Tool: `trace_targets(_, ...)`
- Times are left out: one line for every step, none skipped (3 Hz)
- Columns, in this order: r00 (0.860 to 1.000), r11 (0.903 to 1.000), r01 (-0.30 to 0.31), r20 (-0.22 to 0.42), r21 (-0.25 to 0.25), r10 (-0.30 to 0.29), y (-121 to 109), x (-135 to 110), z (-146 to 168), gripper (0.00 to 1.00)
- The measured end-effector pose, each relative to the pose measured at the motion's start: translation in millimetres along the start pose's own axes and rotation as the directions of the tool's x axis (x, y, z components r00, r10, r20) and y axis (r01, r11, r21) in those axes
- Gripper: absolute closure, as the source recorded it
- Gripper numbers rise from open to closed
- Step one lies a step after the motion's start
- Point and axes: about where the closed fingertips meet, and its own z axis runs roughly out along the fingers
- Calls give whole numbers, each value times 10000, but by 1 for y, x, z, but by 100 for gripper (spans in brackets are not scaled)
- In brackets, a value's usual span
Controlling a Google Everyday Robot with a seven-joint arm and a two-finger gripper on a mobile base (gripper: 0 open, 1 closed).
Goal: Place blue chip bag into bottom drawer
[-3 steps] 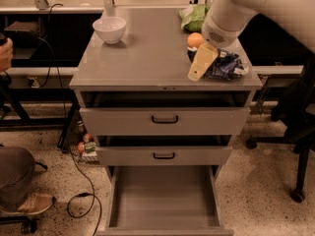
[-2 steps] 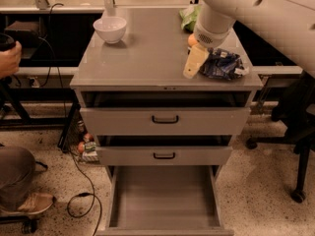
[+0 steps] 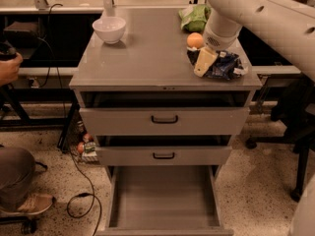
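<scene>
A: Since the earlier frame, we see the gripper (image 3: 204,62) has slid a little right, back onto the left edge of the bag (image 3: 225,65). The bag itself has not shifted.

B: Agreed. We see the bag on the cabinet top (image 3: 142,58), at its near right corner and lying flat. Does the gripper hold it?

A: We cannot tell. Its pale tip overlaps the bag's left end, but we cannot make out whether it is apart, together or clamped. The arm comes down to it from the upper right.

B: Just beyond the tip we see an orange (image 3: 195,40), and farther back a green bag (image 3: 195,16). Both are on the right side of the top.

A: A white bowl (image 3: 109,29) stands well apart from them, at the far left.

B: Below, we count three drawers. The top drawer (image 3: 164,119) and the middle drawer (image 3: 163,155) are each pulled out a little.

A: The bottom drawer (image 3: 162,195) is pulled out far towards us, with its flat grey floor showing.

B: At the left edge we see a person's hand (image 3: 9,68), and a shoe (image 3: 29,204) on the floor.
</scene>
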Motion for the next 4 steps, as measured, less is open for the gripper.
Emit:
trace_targets(9996, 9990, -227, 130, -379, 232, 3, 12, 12, 42)
trace_targets(9820, 9914, -436, 1771, -1234, 652, 8, 19, -1, 73)
trace_targets(9301, 9858, -59, 3611, -1676, 669, 14, 25, -44, 95)
trace_targets(8600, 9760, 811, 5092, -2021, 340, 40, 38, -112, 100)
